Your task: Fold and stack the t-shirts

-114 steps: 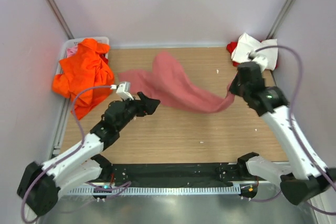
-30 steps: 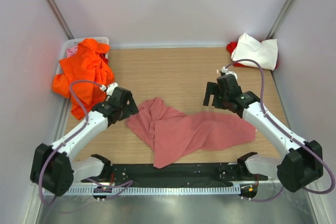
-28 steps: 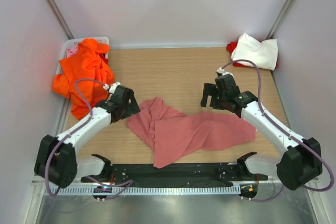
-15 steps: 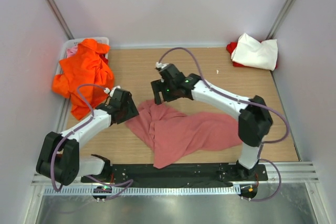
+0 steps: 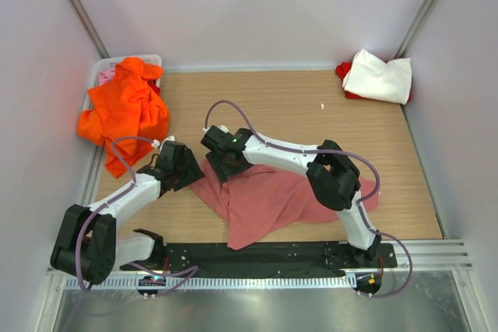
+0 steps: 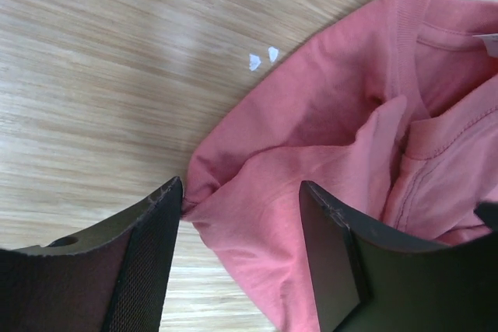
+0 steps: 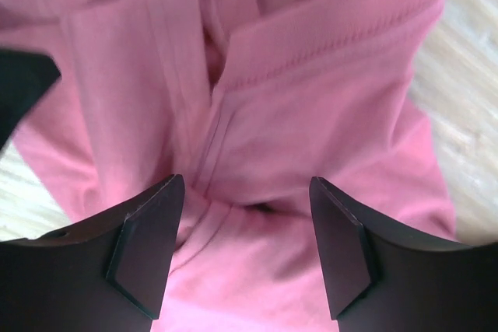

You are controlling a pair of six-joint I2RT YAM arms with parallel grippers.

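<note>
The dusty salmon-pink t-shirt lies crumpled on the wooden table, near the front middle. My left gripper is low at its left edge. In the left wrist view the left gripper is open, with a fold of the shirt between its fingers. My right arm reaches across to the left, and the right gripper points down on the shirt's upper left part. In the right wrist view the right gripper is open over bunched seams of the shirt.
An orange t-shirt spills out of a white basket at the back left, with a bit of lighter pink cloth in it. A white t-shirt lies on a red one at the back right corner.
The right arm swung from the right side across to the shirt's left part. The left gripper dropped onto the shirt's left edge. The left jaws narrowed and the right jaws opened.
</note>
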